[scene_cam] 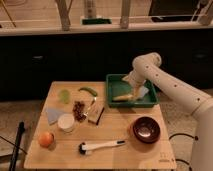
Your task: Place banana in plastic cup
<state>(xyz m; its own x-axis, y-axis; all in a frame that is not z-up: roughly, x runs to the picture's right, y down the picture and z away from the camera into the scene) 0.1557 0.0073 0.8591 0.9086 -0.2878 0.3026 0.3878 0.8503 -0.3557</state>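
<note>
The banana [123, 97] is pale yellow and lies in the green tray [116, 82] at the back right of the table. My gripper [135, 91] is above the tray, near the banana's right end. I cannot tell whether it is touching the banana. The plastic cup [64, 95] is small and a translucent yellow-green. It stands upright at the back left of the table, far to the left of the gripper.
A dark green pod [89, 90] lies between cup and tray. On the table are a white cup [66, 122], an orange [46, 139], a blue cloth [52, 115], dark snacks [79, 110], a small box [96, 115], a brown bowl [146, 129] and a brush [102, 146].
</note>
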